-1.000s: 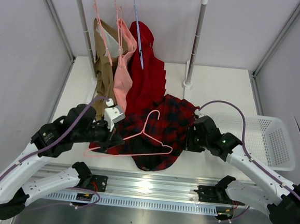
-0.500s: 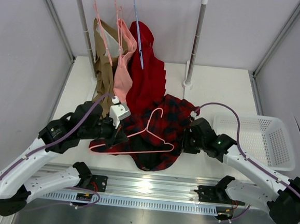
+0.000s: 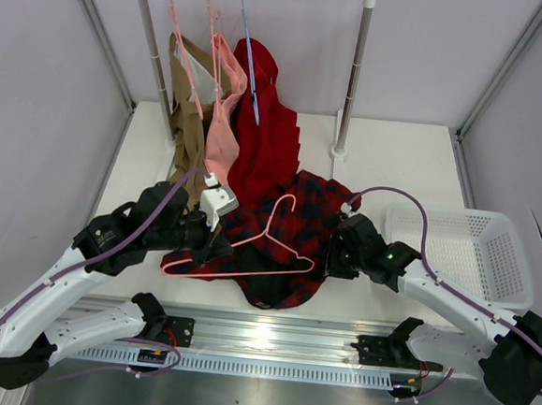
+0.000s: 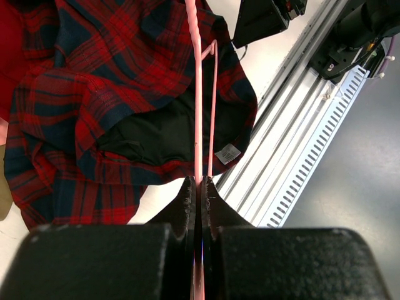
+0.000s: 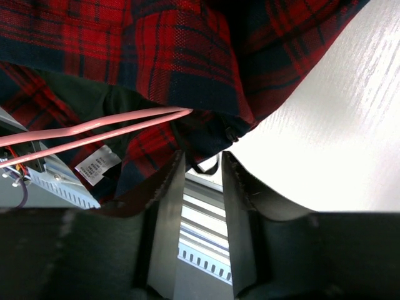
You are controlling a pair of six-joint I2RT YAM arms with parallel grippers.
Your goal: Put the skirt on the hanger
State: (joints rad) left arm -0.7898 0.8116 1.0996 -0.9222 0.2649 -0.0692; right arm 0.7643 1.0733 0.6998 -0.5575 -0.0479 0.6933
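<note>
Pink hanger laid over the tartan skirt, a hand at either side.
Top view: left hand [image 3: 213,240] is clamped on the hanger [image 3: 267,233], which crosses the skirt [image 3: 298,214] on the bench [image 3: 397,156]. The right hand [image 3: 332,259] is at the skirt's far edge, with a white basket [image 3: 506,263] beyond it. Left wrist: fingers [image 4: 184,200] pinch the wire, with black lining [image 4: 156,134] ahead. Right wrist: fingers [image 5: 165,206] stand partly apart with the hem at their tips; I cannot tell whether they grip it.

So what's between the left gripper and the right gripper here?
In the top view, the tartan skirt fills that stretch, with the pink hanger over it; the left gripper is shut on the hanger.
</note>
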